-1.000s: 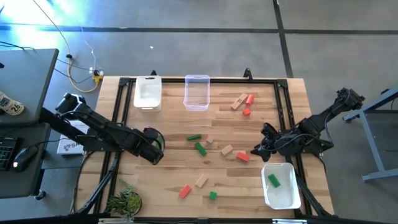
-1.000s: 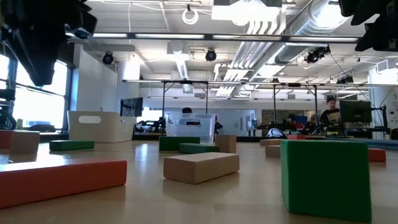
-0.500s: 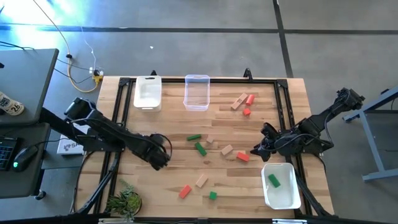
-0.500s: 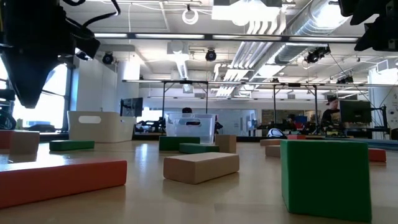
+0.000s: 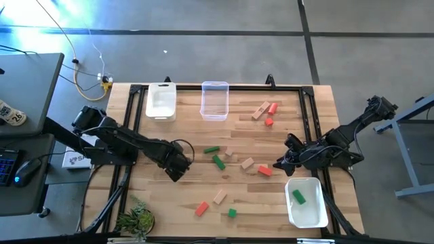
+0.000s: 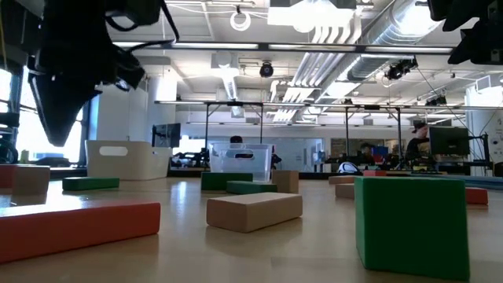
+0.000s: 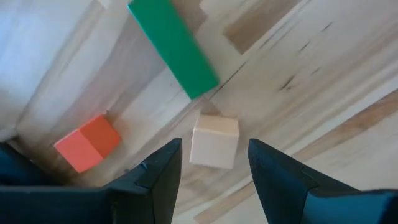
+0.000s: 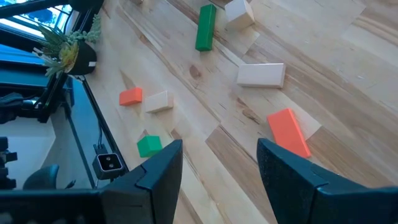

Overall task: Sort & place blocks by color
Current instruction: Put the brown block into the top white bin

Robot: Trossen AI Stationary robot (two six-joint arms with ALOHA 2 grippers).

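The blocks [image 5: 230,169] lie scattered over the middle of my counter [image 5: 183,196], green, red-orange and plain wood mixed; 1 green block [image 5: 298,196] sits in the white tub [image 5: 304,218] at my right. My left jaws [image 5: 182,168] hang released and empty beside a green bar [image 5: 218,161]. My right jaws [image 5: 279,165], also released, wait near a red-orange block [image 5: 264,171].
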